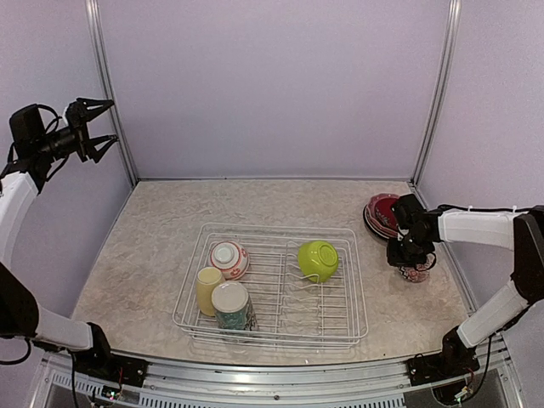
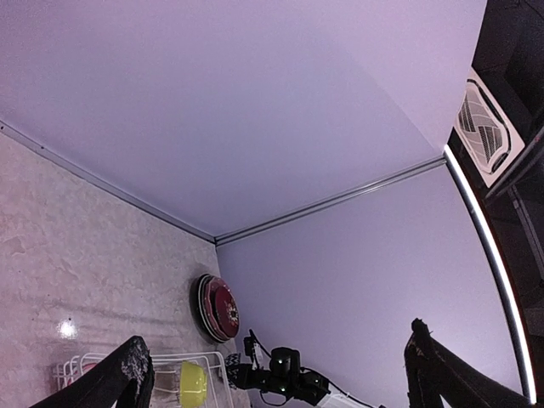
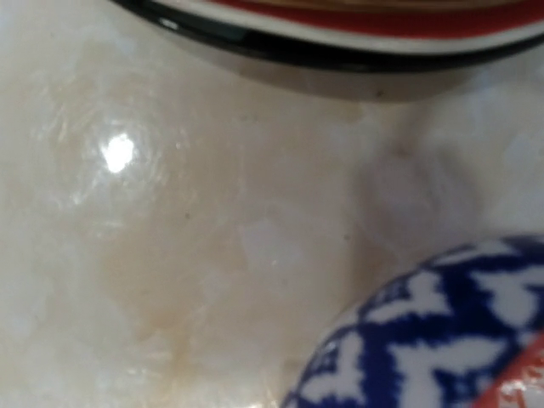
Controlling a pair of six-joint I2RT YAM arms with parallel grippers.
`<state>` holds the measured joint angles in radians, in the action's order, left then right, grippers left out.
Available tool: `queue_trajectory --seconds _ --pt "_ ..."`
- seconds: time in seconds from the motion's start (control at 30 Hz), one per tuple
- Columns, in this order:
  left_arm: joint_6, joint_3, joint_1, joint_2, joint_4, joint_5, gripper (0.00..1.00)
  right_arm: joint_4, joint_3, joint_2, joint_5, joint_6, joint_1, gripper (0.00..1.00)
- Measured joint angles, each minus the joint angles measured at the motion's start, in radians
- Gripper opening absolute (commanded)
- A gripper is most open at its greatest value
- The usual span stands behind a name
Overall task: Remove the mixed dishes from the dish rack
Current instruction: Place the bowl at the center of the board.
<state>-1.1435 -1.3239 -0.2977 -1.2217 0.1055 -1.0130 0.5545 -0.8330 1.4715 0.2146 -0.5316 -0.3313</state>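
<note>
I see a pale, marbled beige table (image 1: 161, 229) with a gloss that throws a bright glare spot in the right wrist view. Lilac walls (image 1: 272, 85) close in the far side and both flanks, with metal posts (image 1: 112, 102) standing at the far corners. The left wrist view looks upward and catches a ceiling vent (image 2: 486, 126) and a long light strip (image 2: 491, 255).

The dish rack (image 1: 353, 293) sits in the middle of the table, nearer my edge. A red-patterned bowl (image 1: 228, 257), a pale yellow mug (image 1: 206, 289) and a floral cup (image 1: 232, 306) crowd its left end, and a lime-green bowl (image 1: 318, 259) lies upturned at far right inside it.

To the right of the rack, a stack of plates (image 1: 380, 212) with a maroon one on top rests near the right wall. A small bowl (image 1: 415, 274) with a dark blue-and-white zigzag stands on the table just nearer than the stack.

The right gripper (image 1: 412, 262) is right on top of that bowl with its fingers nearly together. I cannot tell whether they pinch the rim. The left gripper (image 1: 113, 121) hangs high at far left, spread wide and holding nothing.
</note>
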Motion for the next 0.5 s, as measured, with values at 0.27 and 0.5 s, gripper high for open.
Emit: queue_trajectory --seconds 0.27,0.5 --pt "-0.023 0.013 0.027 -0.040 -0.010 0.000 0.99 -0.046 0.000 0.040 -0.026 0.017 0.002 0.50" --pt "-0.021 0.013 0.048 -0.039 -0.010 -0.001 0.99 -0.050 -0.003 0.040 -0.039 0.021 0.002 0.68"
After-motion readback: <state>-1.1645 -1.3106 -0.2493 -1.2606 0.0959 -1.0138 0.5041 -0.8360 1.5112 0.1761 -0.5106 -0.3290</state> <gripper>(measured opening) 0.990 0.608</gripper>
